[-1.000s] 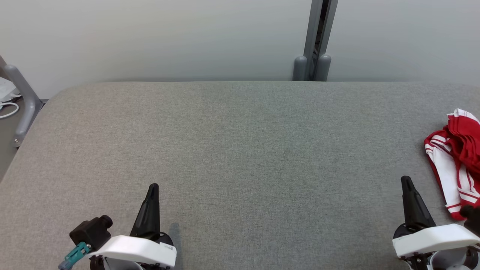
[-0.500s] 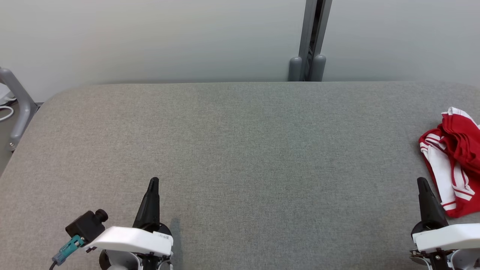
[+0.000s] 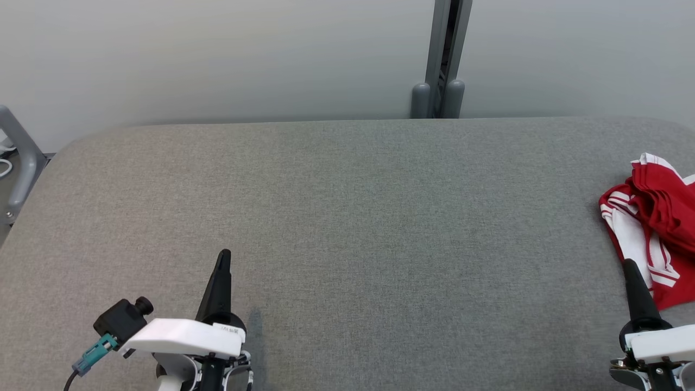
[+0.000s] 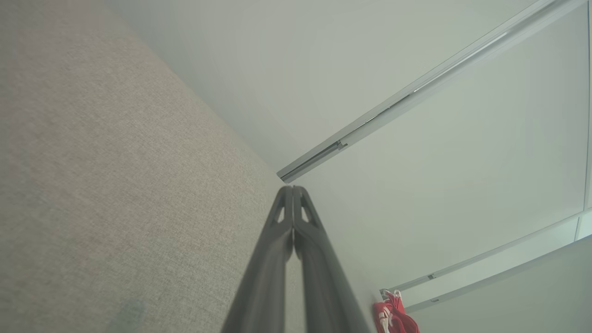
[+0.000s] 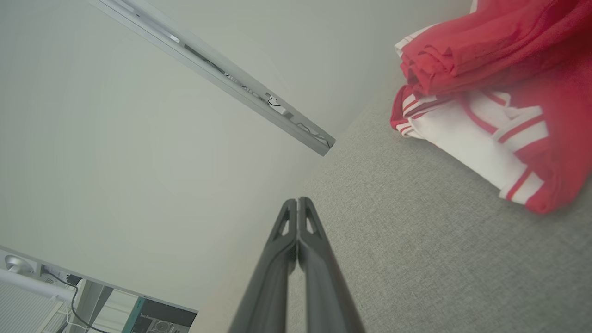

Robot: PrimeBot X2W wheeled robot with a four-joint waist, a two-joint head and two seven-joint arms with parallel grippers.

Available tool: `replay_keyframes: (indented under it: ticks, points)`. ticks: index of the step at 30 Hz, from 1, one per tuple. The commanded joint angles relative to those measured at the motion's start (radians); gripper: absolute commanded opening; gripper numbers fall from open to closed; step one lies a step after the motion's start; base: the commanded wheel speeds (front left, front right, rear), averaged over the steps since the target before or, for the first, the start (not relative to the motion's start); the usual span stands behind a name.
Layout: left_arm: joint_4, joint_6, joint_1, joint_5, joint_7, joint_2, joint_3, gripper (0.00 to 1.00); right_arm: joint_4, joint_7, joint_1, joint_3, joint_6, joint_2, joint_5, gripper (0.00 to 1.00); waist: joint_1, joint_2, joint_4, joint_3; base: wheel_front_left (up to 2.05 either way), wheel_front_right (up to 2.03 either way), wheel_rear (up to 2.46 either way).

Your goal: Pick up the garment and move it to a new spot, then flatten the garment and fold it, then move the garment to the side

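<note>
- Jaws on our left gripper (image 3: 223, 254) are pressed fully together, the two dark fingers meeting at the tips with nothing between them.
- Jaws on our right gripper (image 3: 629, 264) are likewise closed tip to tip and empty.
- We hold the left gripper over the near edge of the table (image 3: 347, 206), left of its middle, fingers pointing toward the far edge. A faint shadow lies on the cloth just beside it.
- We hold the right gripper toward the near right corner, fingers also pointing toward the far edge, close to the garment (image 3: 659, 212). In the right wrist view a strip of grey cloth shows between the two.
- The garment is red with white panels and red-and-white stripes. It lies crumpled in a heap at the right edge of the table, partly cut off by the head view's border.
- The table is covered in grey woven fabric and its far corners are rounded.
- Behind the far edge we see a pale wall (image 3: 217, 54) and a grey vertical post (image 3: 442, 54).
- Off the left edge stands a grey metal frame (image 3: 16, 157).
</note>
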Motion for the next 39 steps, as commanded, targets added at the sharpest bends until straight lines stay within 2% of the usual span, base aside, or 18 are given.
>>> replay_keyframes:
  ticks: [1,39]
  points:
    - [-0.004,-0.011,-0.039,-0.036,0.005,0.004,0.001,0.00,-0.014,0.014,-0.002,-0.016,0.000,-0.009,0.037,0.00,0.0000,-0.0001,-0.002,0.000,0.00,0.00,0.00]
    - [0.058,-0.054,-0.112,-0.379,0.057,0.006,-0.010,0.00,-0.013,0.156,0.002,-0.156,0.000,-0.010,0.386,0.00,0.0000,-0.0001,-0.042,-0.009,0.00,0.00,0.00]
